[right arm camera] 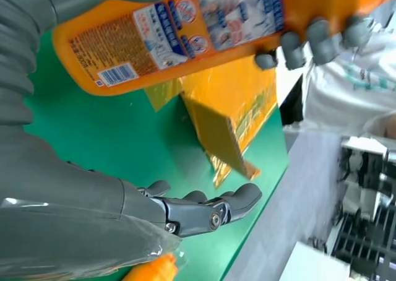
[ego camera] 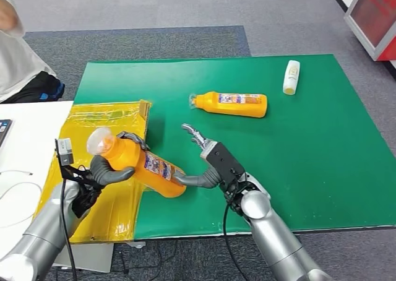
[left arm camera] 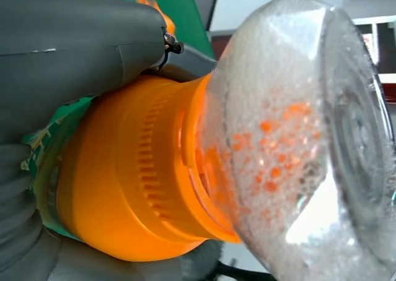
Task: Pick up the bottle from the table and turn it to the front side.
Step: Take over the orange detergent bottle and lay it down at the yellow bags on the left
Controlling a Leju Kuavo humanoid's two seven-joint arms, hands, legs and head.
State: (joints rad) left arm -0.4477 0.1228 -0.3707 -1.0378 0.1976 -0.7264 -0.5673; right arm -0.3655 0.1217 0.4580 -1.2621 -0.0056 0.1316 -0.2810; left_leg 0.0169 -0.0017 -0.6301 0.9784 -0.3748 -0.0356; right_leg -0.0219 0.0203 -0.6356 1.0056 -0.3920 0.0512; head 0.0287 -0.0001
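My left hand (ego camera: 105,169) grips an orange bottle (ego camera: 151,168) near its neck and holds it tilted over the green mat's (ego camera: 299,157) left edge, clear cap (ego camera: 99,142) up and to the left. The left wrist view shows the orange neck (left arm camera: 135,176) and clear cap (left arm camera: 289,138) close up under my left hand (left arm camera: 70,39). My right hand (ego camera: 219,163) is beside the bottle's base; its thumb touches the base and its fingers are spread away from it. In the right wrist view the bottle's label (right arm camera: 187,27) faces the camera above my right hand (right arm camera: 70,213).
A second orange bottle (ego camera: 231,103) lies on its side mid-mat. A small white bottle (ego camera: 291,77) lies at the far right. A yellow wrapped box (ego camera: 112,117) sits under the held bottle, beside a white table (ego camera: 28,138). A person (ego camera: 18,58) is at the far left.
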